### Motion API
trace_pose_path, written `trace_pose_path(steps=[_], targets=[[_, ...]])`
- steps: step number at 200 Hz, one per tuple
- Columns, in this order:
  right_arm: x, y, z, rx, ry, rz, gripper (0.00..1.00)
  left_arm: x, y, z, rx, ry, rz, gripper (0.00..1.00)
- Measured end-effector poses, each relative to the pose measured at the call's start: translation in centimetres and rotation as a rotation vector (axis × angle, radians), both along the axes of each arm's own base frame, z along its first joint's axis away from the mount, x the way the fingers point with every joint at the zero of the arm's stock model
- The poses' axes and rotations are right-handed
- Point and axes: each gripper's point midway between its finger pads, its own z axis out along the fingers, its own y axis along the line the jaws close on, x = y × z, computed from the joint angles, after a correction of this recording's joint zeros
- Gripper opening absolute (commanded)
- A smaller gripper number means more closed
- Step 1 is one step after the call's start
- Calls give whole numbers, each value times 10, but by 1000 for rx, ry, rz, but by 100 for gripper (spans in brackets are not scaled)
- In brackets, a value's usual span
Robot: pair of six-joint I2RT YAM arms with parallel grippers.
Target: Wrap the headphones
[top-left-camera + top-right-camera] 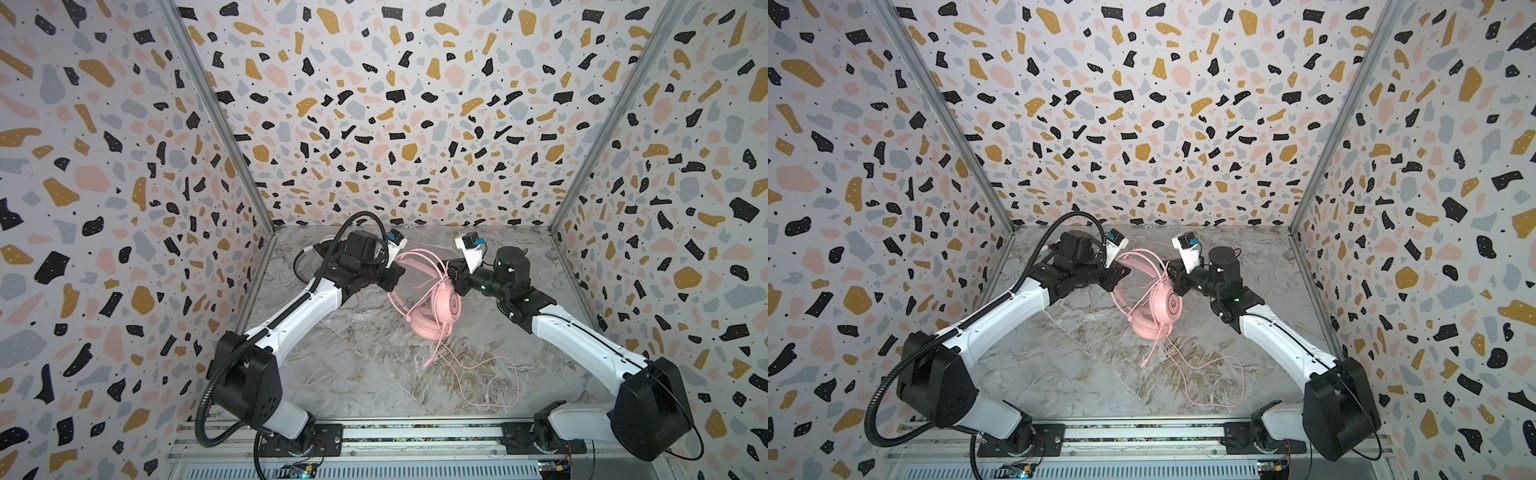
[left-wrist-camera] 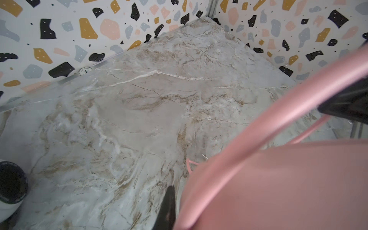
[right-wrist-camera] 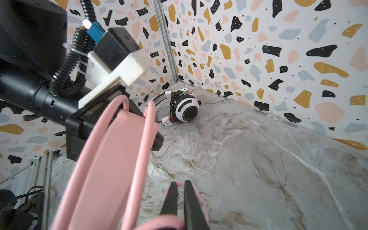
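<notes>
The right gripper [image 3: 180,187] shows in its wrist view with jaws narrow, only a slim gap between the two black fingers. A strand of pink cable [image 1: 518,388] crosses at their tips and appears to be pinched, though how firmly cannot be told. Just beside it, the left gripper [image 1: 397,274] is closed on the headband [image 2: 278,123] of the pink headset [image 1: 446,305], holding that end up. The two ear cups hang lower toward the middle of the marble table [image 1: 353,374], and whether they touch it cannot be told. A few strands of cable cross loosely over the cups. The rest trails away in a slack loop on the table toward the front edge. A white headset [image 3: 187,109] sits well apart in the far left corner, its cable apparently already wound around it. The main risk is the thin cable sliding out of the narrow right jaws, which would let the loose turns slacken and fall off the cups. The slack loop could also snag on itself or on the cups when pulled. With both grippers this close together, a wrapping sweep could knock one against the other. A hard tug could twist the headband out of the left grip.
</notes>
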Motion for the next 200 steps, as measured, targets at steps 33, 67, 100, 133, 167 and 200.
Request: trace_pose_path(steps=[33,67,100,133,167,200], targets=[[3,-6,-9,31,12,14,11,0,-1,6,-38,-8,-19,0],[10,-9,-18,65,30,35,13,-8,-6,25,-129,-22,-57,0],[9,-3,-29,83,65,75,15,-16,-21,60,-272,-38,-104,0],[5,1,-29,114,74,112,21,-17,-26,86,-345,-25,-96,0],[0,6,-23,173,74,152,29,-16,-27,121,-427,-22,-81,0],[2,17,-38,215,114,193,35,-22,-30,145,-537,21,-79,0]])
